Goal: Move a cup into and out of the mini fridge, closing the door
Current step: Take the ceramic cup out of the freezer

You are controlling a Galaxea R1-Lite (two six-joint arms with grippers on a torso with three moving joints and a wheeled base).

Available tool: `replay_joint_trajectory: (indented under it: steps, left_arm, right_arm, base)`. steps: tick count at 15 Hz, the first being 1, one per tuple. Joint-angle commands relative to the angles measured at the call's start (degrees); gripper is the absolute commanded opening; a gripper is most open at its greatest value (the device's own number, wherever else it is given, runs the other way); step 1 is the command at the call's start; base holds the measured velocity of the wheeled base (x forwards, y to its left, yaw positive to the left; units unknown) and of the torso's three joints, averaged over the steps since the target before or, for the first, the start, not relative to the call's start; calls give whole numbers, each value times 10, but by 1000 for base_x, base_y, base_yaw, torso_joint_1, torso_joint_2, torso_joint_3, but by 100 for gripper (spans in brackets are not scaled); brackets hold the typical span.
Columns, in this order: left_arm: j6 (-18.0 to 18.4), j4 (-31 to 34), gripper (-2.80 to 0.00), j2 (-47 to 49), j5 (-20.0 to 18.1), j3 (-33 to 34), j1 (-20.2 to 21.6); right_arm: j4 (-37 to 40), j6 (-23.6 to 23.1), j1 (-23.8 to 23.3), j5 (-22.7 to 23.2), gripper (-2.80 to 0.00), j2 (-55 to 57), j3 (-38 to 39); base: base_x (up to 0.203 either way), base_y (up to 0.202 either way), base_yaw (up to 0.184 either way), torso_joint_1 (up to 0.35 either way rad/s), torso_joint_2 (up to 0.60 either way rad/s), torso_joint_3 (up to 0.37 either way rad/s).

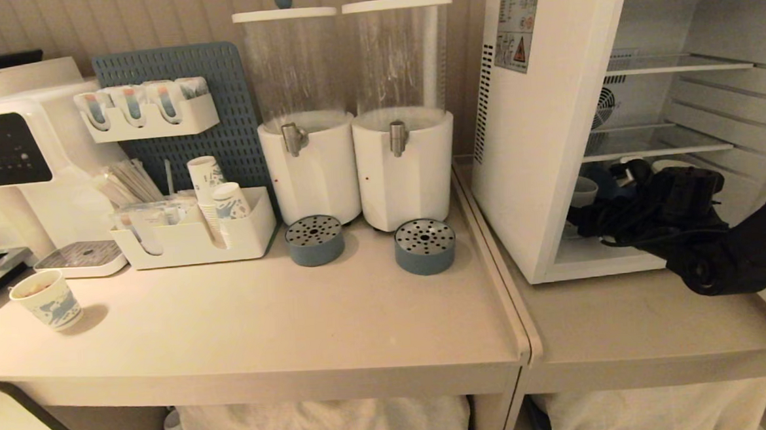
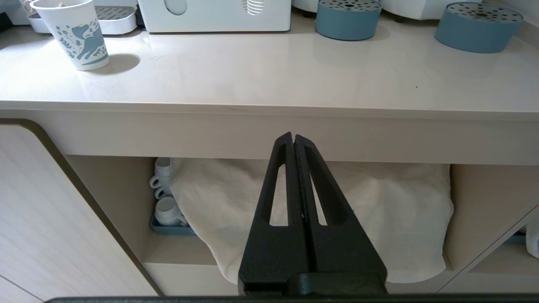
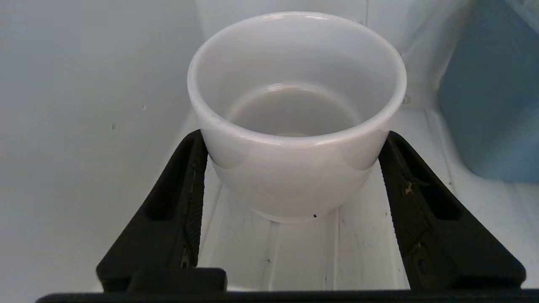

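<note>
Right gripper (image 3: 294, 168) is reaching inside the mini fridge (image 1: 538, 167), its fingers (image 3: 185, 202) touching both sides of the cup (image 3: 294, 126) standing on the fridge floor, seemingly gripping it for removal.

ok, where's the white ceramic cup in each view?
Head view: cup on the mini fridge floor, beyond the right gripper.
Left wrist view: not in it.
Right wrist view: cup centre, between the fingers.
Shared landmark: fridge floor.

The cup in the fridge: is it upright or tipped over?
Upright: the cup stands on its foot on the fridge floor, rim uppermost.
</note>
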Motion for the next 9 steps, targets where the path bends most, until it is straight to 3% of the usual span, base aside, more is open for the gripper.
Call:
replay_joint_trajectory:
  steps: [1,9]
  left_arm:
    - [0,0,-280,0,0,0,0]
    - [0,0,-280,0,1,0,0]
  right_arm:
    - [-1,0,0,1,-280,-5,10]
    - [-6,-1,0,7,-280,-58,84]
  base:
    - [0,0,0,0,0,0]
    - [0,0,0,0,0,0]
